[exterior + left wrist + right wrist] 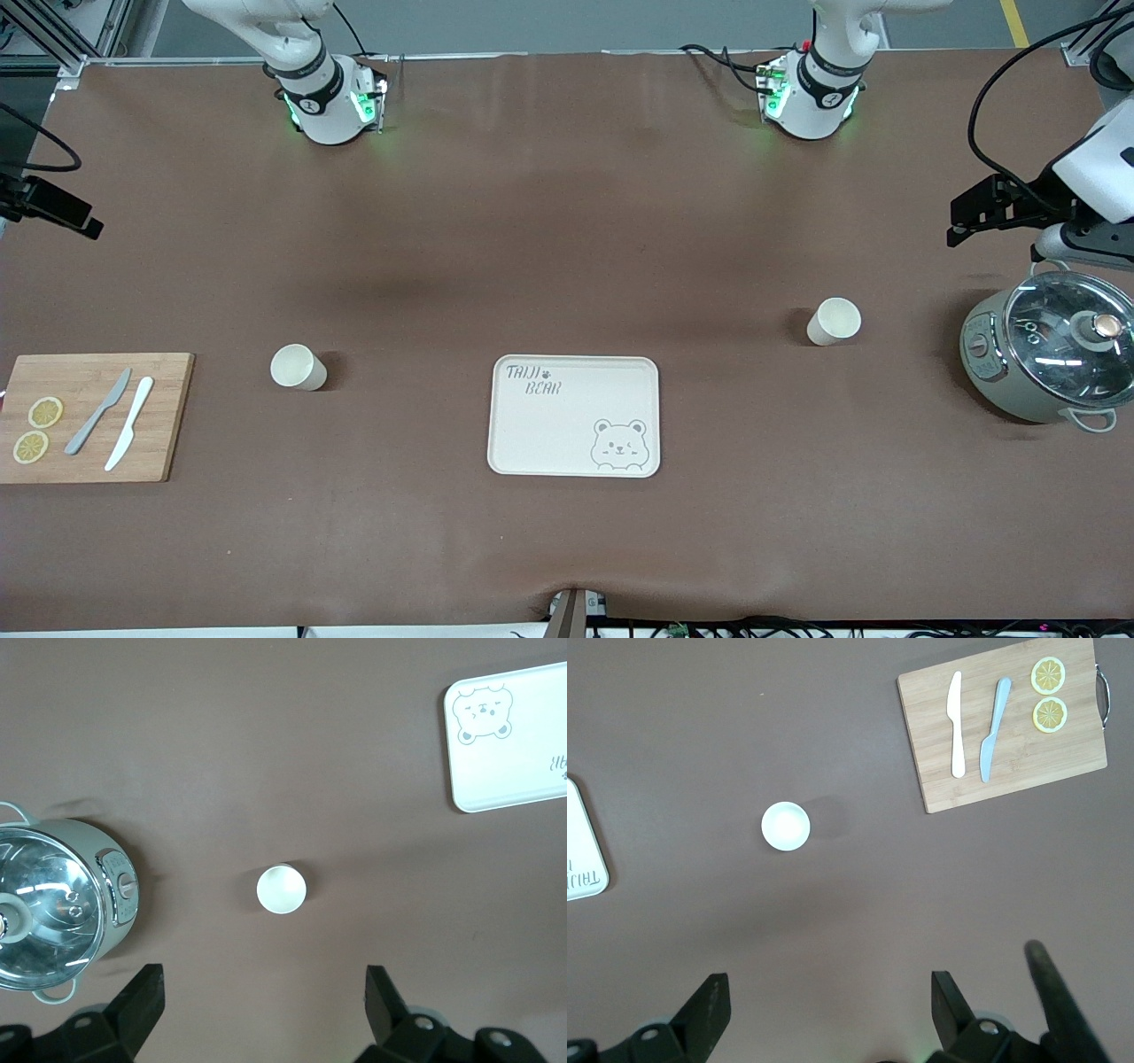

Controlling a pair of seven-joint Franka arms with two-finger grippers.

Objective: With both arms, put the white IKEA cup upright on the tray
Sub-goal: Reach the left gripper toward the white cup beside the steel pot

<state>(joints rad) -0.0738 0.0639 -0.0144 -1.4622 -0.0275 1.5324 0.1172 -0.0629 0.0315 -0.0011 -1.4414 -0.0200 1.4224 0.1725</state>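
Cream tray (574,416) sits bare with a white cup (833,321) toward each arm's end of it, and since the left gripper (263,1005) and right gripper (828,1010) hover wide open and empty, a careless pinch could topple either thin cup

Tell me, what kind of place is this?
Probably a robot test lab staged as a kitchen: a bare brown table, a wooden cutting board with lemon slices, and a grey-green glass-lidded cooking pot.

A brown cloth (567,221) covers the whole table. Grey floor (576,22) shows past its top edge.
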